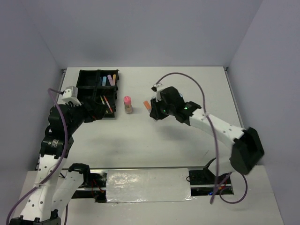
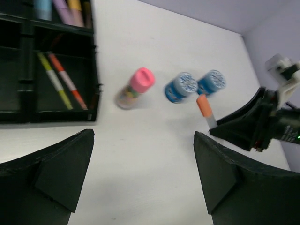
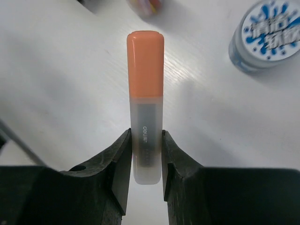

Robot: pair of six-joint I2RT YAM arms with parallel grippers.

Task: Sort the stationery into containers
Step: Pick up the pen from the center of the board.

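My right gripper (image 3: 146,140) is shut on the clear barrel of a short orange-capped marker (image 3: 145,84), cap pointing away from the wrist. From above, the marker (image 1: 147,104) pokes out left of that gripper (image 1: 152,112). Two blue-patterned tins (image 2: 181,87) (image 2: 211,82) stand just beyond the marker (image 2: 203,105); one tin (image 3: 267,35) shows at the upper right of the right wrist view. A pink-capped tube (image 1: 127,104) stands between the marker and the black divided tray (image 1: 79,72). My left gripper (image 2: 143,136) hangs open over bare table near the tray's right edge.
The tray (image 2: 93,70) holds a thin orange pen (image 2: 65,79) and a yellow-green pen (image 2: 54,79) in one compartment, pastel markers (image 1: 108,79) in another. Grey walls close in the table on three sides. A purple cable loops above the right arm (image 1: 220,126).
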